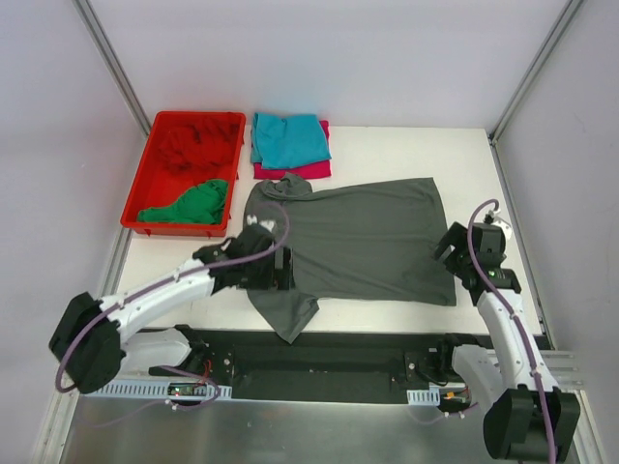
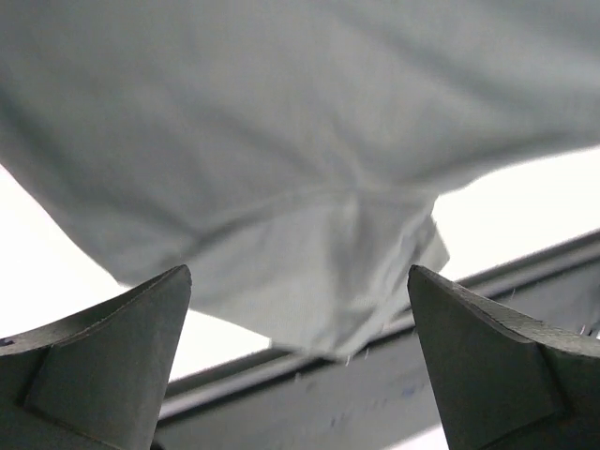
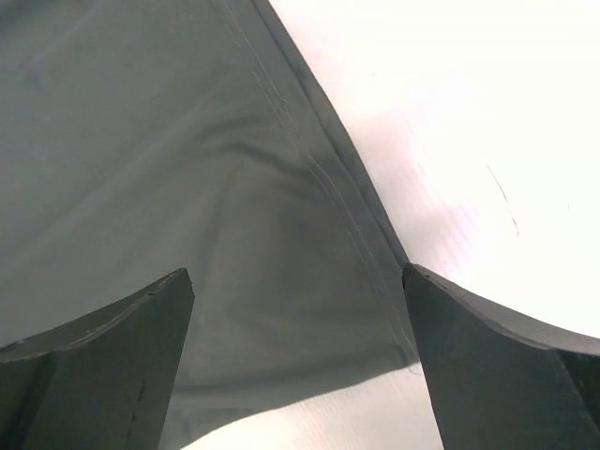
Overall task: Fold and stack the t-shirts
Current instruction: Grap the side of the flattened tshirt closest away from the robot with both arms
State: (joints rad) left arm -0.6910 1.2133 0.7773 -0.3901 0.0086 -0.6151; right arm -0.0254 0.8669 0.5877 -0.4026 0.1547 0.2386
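A dark grey t-shirt [image 1: 358,242] lies spread flat on the white table [image 1: 416,150], its collar to the left and one sleeve hanging over the near edge. My left gripper [image 1: 280,269] hovers open over that near sleeve [image 2: 309,187], holding nothing [image 2: 298,281]. My right gripper [image 1: 447,253] stands open over the shirt's near right hem corner [image 3: 187,169], with nothing between its fingers [image 3: 298,277]. A folded teal t-shirt [image 1: 290,140] rests on a folded magenta t-shirt [image 1: 311,171] at the back. A red t-shirt [image 1: 198,145] and a green t-shirt [image 1: 189,205] lie crumpled in the bin.
The red plastic bin [image 1: 138,188] sits at the back left of the table. A black rail [image 1: 338,353] runs along the near edge between the arm bases. Grey walls close in on the left, right and back.
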